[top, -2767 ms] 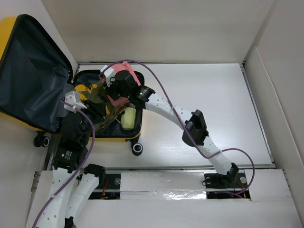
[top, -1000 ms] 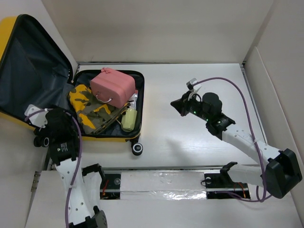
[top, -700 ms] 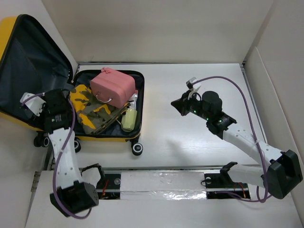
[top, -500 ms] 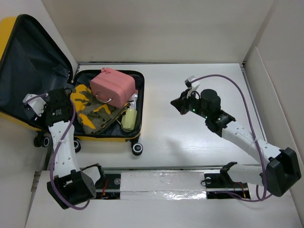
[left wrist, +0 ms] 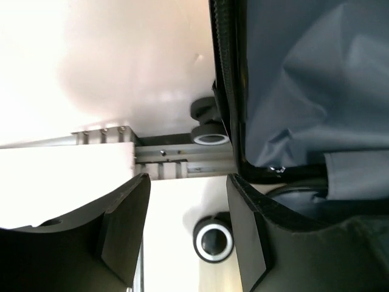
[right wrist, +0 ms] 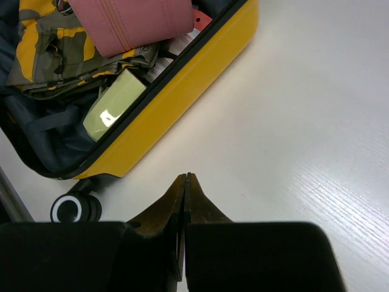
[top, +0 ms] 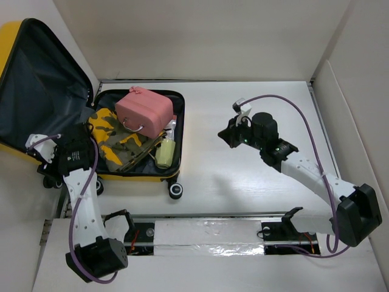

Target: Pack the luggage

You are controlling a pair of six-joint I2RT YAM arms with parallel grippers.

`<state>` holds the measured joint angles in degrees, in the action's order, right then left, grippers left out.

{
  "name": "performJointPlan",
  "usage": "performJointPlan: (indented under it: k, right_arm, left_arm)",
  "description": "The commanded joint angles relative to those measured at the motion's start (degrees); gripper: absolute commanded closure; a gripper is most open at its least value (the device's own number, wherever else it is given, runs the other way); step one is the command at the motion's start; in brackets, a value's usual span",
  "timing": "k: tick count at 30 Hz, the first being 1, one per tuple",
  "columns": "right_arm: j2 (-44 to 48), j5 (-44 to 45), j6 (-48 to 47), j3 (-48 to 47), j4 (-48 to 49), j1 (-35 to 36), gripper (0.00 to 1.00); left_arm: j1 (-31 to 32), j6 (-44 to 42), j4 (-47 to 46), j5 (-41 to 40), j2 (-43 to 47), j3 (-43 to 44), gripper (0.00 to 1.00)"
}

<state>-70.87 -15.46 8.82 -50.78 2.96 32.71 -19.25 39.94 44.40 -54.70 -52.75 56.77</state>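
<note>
- The luggage (top: 137,177) lies open at the left end of the table (top: 261,109), with its lid (top: 36,91) tipped up against the left wall and showing dark grey lining.
- Packed in the lower half, a pink box-shaped case (top: 144,111) sits on top, resting partly on a yellow-and-olive camouflage garment (top: 115,141).
- A pale green bottle (top: 164,155) lies beside the garment, close to the front wall.
- A black wheel (top: 176,190) pokes out at the near right corner.
- The left pincer (left wrist: 185,201) hangs by the lid's near edge next to the zipper trim. Its jaws are moderately apart with nothing between them.
- The right pincer (right wrist: 185,179) is over bare table to the right of the luggage, with its jaws pressed together and empty.
- Nothing lies between that pincer and the luggage wall.
</note>
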Motion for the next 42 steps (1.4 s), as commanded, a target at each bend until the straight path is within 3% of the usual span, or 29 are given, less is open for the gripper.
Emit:
performJointPlan:
  k: [1, 4, 10, 15, 16, 19, 26, 28, 31, 32, 35, 39, 42]
  right_arm:
    - [2.1, 0.2, -1.2, -2.9, -0.3, 0.5, 0.98]
    - [1.6, 0.8, -1.7, -3.2, -0.9, 0.5, 0.97]
    - [-0.1, 4.3, -2.1, -5.4, -6.2, 0.5, 0.98]
    - [-2.2, 4.9, -2.1, -5.4, -6.3, -0.6, 0.98]
    - [-2.3, 5.5, -2.0, -6.2, -7.0, -1.2, 0.98]
    - [-2.4, 6.2, -1.7, -6.1, -7.8, -1.8, 0.99]
    - [-3.5, 7.4, -1.3, -6.3, -8.8, -3.5, 1.0]
    - [-3.8, 7.2, -1.0, -6.1, -8.4, -4.1, 1.0]
    - [-4.5, 5.1, -0.4, -5.8, -7.5, -4.6, 1.0]
    - [-5.2, 3.9, -0.3, -5.9, -7.1, -4.6, 1.0]
    - [-6.5, 2.4, 0.1, -6.3, -6.7, -5.1, 1.0]
    - [-6.9, -0.7, 0.5, -6.0, -5.2, -5.6, 1.0]
    - [-7.2, -1.8, 2.2, -5.5, -3.6, -5.6, 1.0]
  left_arm:
    - [-0.3, 6.8, 2.5, -7.1, -4.6, 6.7, 0.5]
    - [-0.3, 9.7, 6.5, -9.0, -8.5, 13.3, 0.5]
    - [-0.3, 2.6, -1.8, -10.3, -10.7, 10.9, 0.51]
    - [-0.3, 2.4, -1.9, -11.1, -13.1, 12.8, 0.53]
    - [-0.3, 1.4, -4.0, -10.8, -13.4, 12.7, 0.7]
    - [-0.3, -1.0, -7.6, -10.2, -13.6, 11.4, 0.98]
    - [-0.3, -2.3, -8.7, -9.4, -14.2, 12.4, 1.0]
    - [-0.3, -4.1, -10.9, -5.4, -12.7, 11.8, 1.0]
    - [5.6, -10.4, -20.3, -1.6, -5.8, 5.7, 1.0]
    - [11.4, -13.0, -23.6, -1.5, -3.5, 3.5, 1.0]
    - [20.7, -19.2, -30.7, 2.7, 4.4, -3.7, 1.0]
    - [30.2, -18.1, -28.8, 8.2, 5.0, -6.1, 1.0]
    - [32.3, -18.9, -28.5, 18.1, 3.6, -6.1, 1.0]
